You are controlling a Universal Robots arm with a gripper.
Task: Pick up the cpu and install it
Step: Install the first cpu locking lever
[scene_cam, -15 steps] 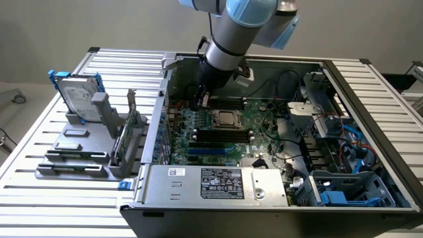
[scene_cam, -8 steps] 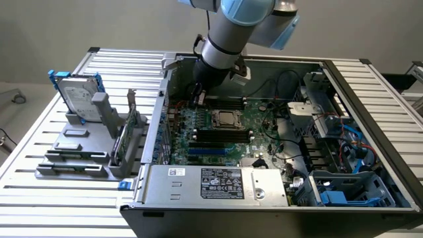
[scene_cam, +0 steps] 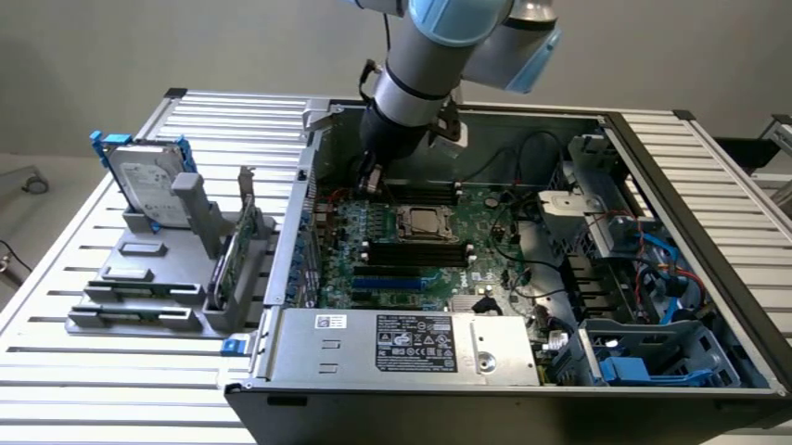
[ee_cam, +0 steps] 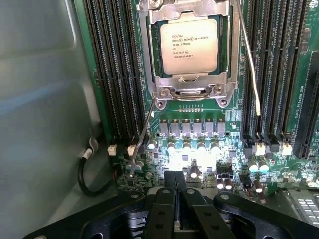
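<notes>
The cpu [ee_cam: 189, 46] is a small square chip with a silver-grey printed top. It lies flat inside the metal-framed socket [ee_cam: 188, 90] in the middle of the green motherboard [scene_cam: 483, 246]. In the exterior view the cpu [scene_cam: 422, 221] sits just right of and nearer than my gripper [scene_cam: 369, 182], which hangs inside the open computer case over the board's capacitors. In the wrist view my gripper [ee_cam: 174, 181] has its two black fingers pressed together with nothing between them, a short way from the socket's edge. Two thin socket levers [ee_cam: 249, 64] stand up beside the frame.
Black memory slots [ee_cam: 114, 74] flank the socket on both sides. The case's metal side wall [ee_cam: 45, 99] and a black cable loop [ee_cam: 87, 177] are close to the gripper. A hard drive with a blue bracket [scene_cam: 148, 181] stands on a grey rack at the exterior view's left. The power supply [scene_cam: 415, 343] lies at the front.
</notes>
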